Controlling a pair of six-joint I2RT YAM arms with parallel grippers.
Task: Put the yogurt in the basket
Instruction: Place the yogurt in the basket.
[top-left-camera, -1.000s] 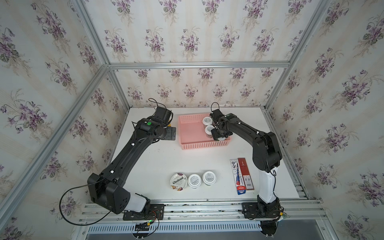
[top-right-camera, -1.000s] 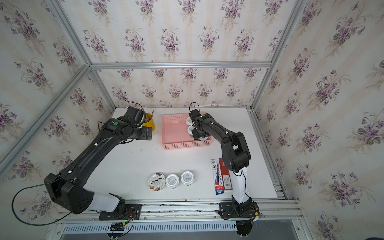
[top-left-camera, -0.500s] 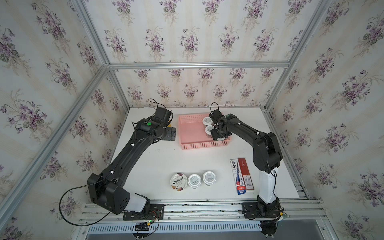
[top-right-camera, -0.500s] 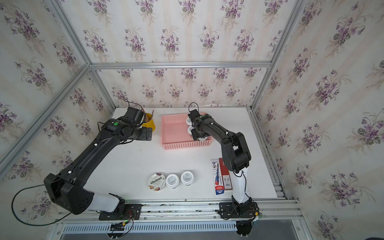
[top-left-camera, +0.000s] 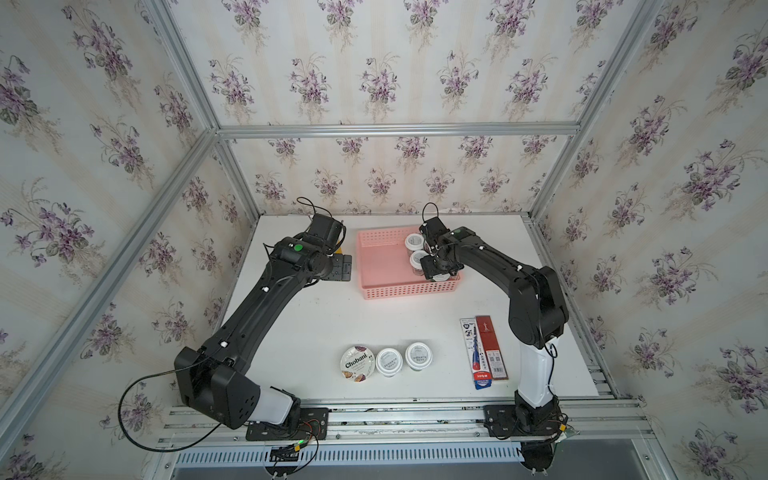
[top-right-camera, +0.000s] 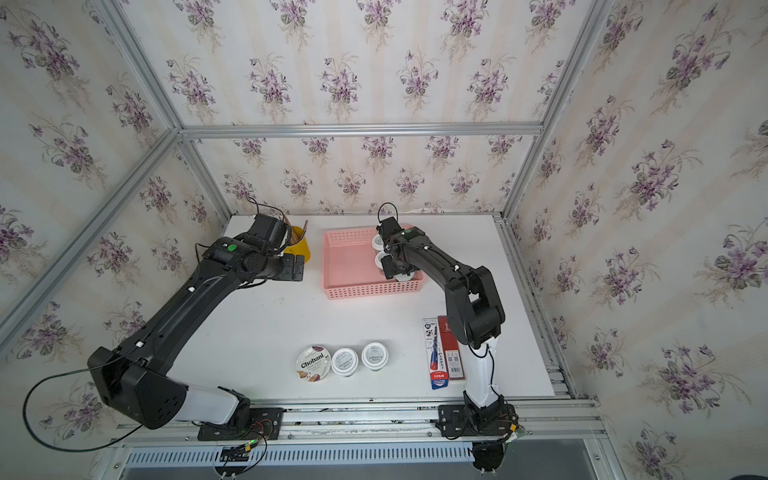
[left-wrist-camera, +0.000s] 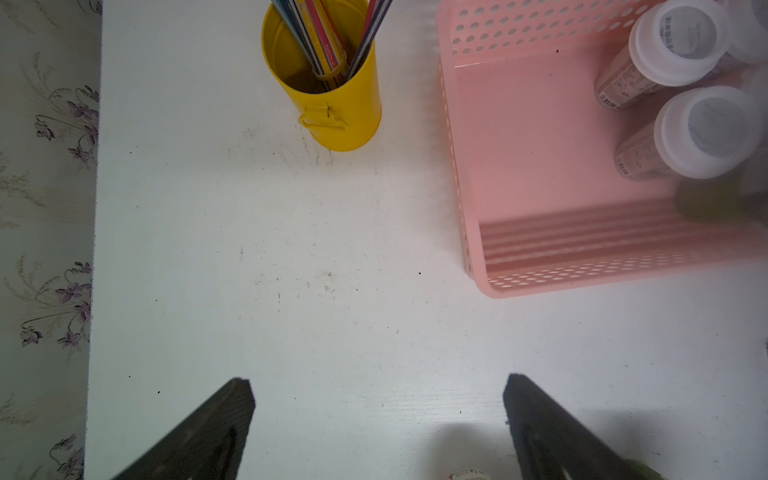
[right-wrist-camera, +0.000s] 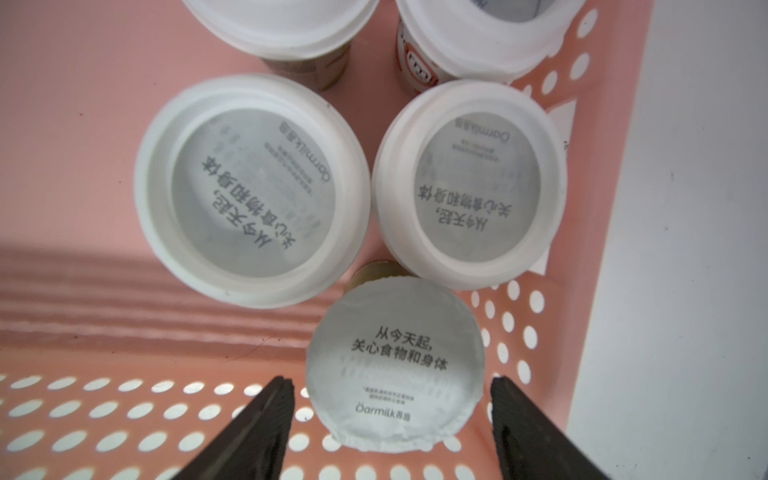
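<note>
The pink plastic basket (top-left-camera: 405, 291), rectangular with perforated walls and a smooth floor, stands toward the back of the white table (top-left-camera: 299, 332). In the right wrist view, five round yogurt cups (right-wrist-camera: 249, 187) are seen packed against one side wall. Four carry white plastic lids. One foil-lidded cup (right-wrist-camera: 395, 361) stands between the spread fingers of the right hand (right-wrist-camera: 390, 380), with a narrow gap showing on each side. Three more cups, the wider Chobani cup (top-left-camera: 358, 363) among them, are lined up near the front edge. The left hand (left-wrist-camera: 378, 380) is held spread over bare table, near a glossy yellow cylindrical pencil cup (left-wrist-camera: 340, 112). Two flat packets (top-left-camera: 484, 353) lie beside the right arm.
</note>
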